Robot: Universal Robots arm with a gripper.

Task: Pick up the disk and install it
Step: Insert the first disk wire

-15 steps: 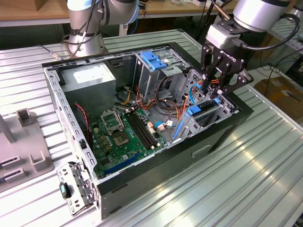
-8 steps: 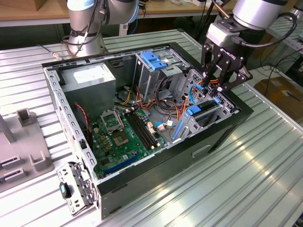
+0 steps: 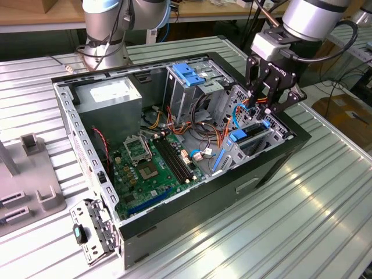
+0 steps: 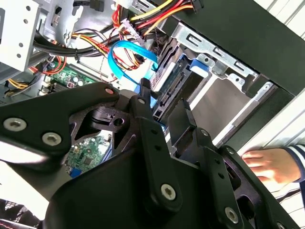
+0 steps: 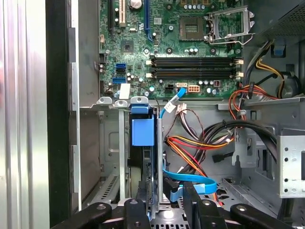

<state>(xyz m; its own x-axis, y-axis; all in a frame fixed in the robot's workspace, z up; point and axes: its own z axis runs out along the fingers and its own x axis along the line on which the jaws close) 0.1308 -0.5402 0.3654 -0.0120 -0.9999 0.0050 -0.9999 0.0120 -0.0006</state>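
The ribbed metal bench (image 3: 325, 197) carries an open black computer case (image 3: 273, 168) lying on its side. Nearest me in the exterior view, I note the green motherboard (image 3: 151, 168) flat on the case floor. Beyond it, toward the exterior view's right, the disk (image 3: 251, 138) stands on edge in the front drive bay (image 5: 122, 157), with its blue rail frame showing. The tool (image 3: 268, 110) hangs directly over the disk. In the first wrist view its jaws stand apart, one on each side of the disk's edge, so I record it as released. A blue flat cable (image 5: 190, 179) loops just beside the disk. In the second wrist view a person's hand (image 4: 267, 164) lies outside the case wall. Farther back sits the grey power-supply box (image 3: 110, 96), and behind the case stands the arm's base (image 3: 107, 29).
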